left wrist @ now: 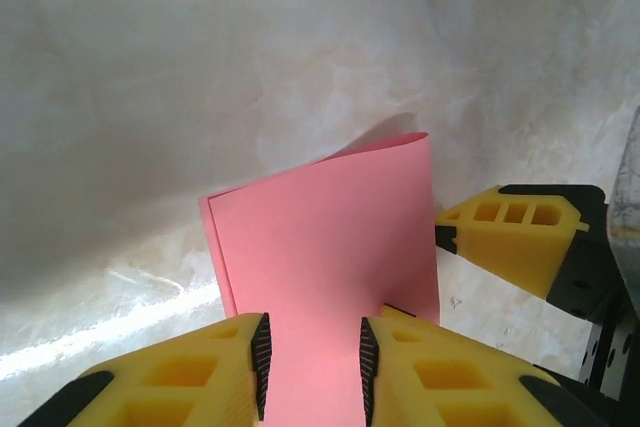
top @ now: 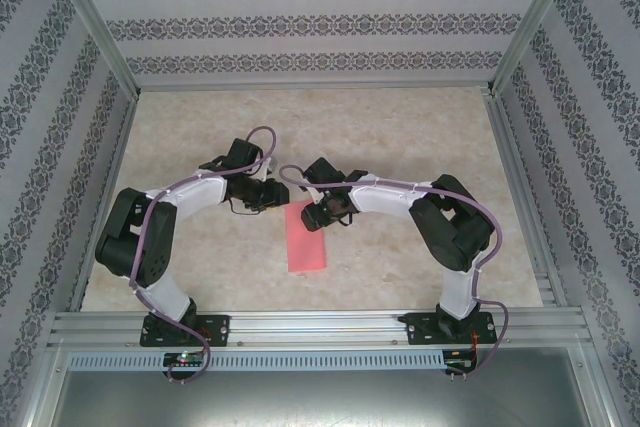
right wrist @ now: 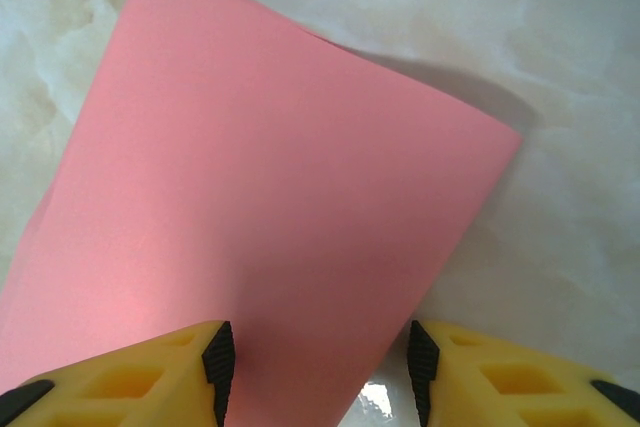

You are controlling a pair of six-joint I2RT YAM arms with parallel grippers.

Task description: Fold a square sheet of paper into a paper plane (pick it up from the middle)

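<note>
Patterned walls (top: 300, 22) in grey and white enclose a pale marbled desk (top: 400, 137), seen from above. Two black and white robot arms are bolted at its near edge. The left arm (top: 150, 237) and the right arm (top: 450, 227) both bend inward, so their ends meet near the middle of the desk.

A salmon-pink sheet of paper (top: 307, 239) lies flat on the desk just in front of that meeting point. It forms a tall narrow rectangle, and its far end reaches under the end of the right arm. The left wrist camera shows it doubled over, with a second layer peeking out along one edge and the far fold lifting slightly.

The left pincer (left wrist: 313, 367) has its yellow fingers a narrow gap apart. Pink paper fills the gap, and the black pads do not press on it. The right pincer (right wrist: 315, 367) stands wider, with its fingers spread over the paper's far end and gripping nothing.
</note>
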